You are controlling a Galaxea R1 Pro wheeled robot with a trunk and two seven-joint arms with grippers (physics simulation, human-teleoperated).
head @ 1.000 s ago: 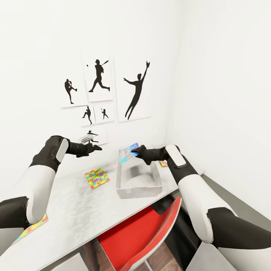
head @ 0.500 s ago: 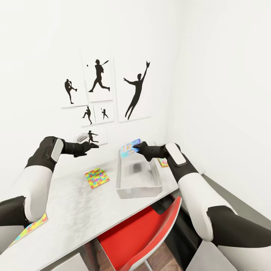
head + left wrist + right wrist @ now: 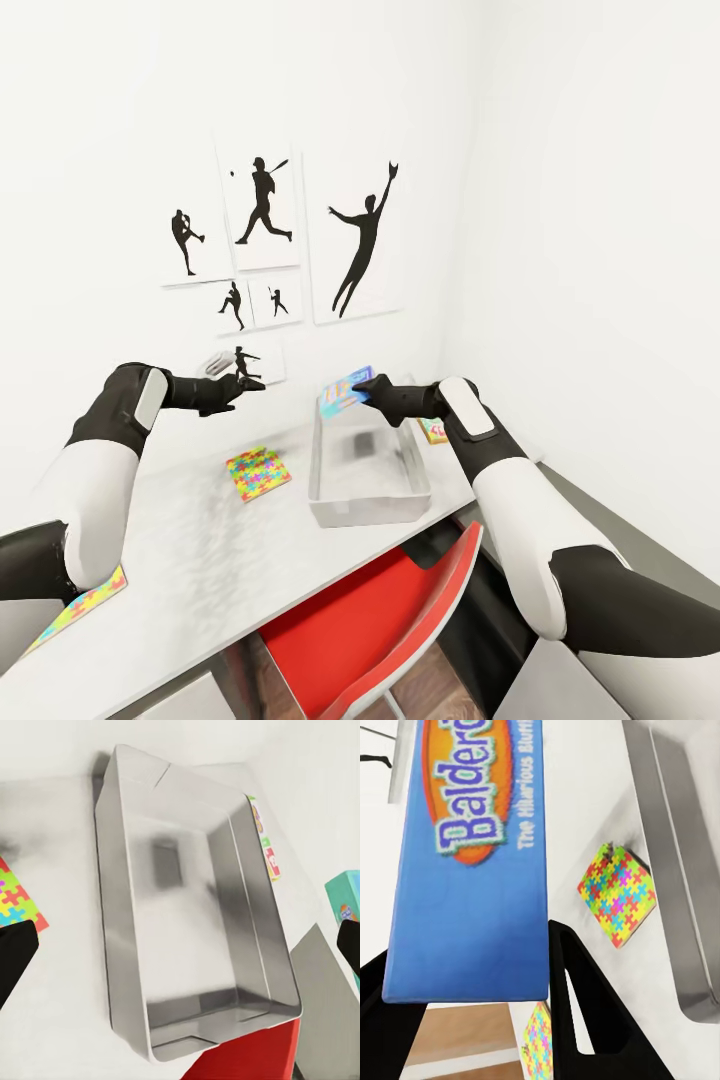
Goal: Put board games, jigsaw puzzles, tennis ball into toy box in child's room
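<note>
Compared with one second ago, the right gripper [image 3: 366, 391] is a little higher and further toward the wall, and the blue board game [image 3: 345, 392] it carries has gone with it. The box now hangs over the far end of the toy box [image 3: 330, 516], lifted clear of its rim, while earlier it was lower and closer to that rim. In the last half second almost nothing moves, so the arm seems to pause here.

The right jaws are clenched on the blue board game; in the right wrist view the box [image 3: 472, 862] sits between the two dark fingers. The left gripper [image 3: 245, 388] has also risen slightly and hovers above the counter [image 3: 200, 570], holding nothing, with its jaws released and spread wide in the left wrist view.

The toy box looks empty inside. One jigsaw puzzle [image 3: 258, 472] lies on the counter just beside it, another jigsaw puzzle [image 3: 85, 604] lies near the left arm, and a second board game [image 3: 434, 432] lies on the counter behind the right forearm.

In my judgement the first game is ready for dropping, and all other toys remain to be collected.
</note>
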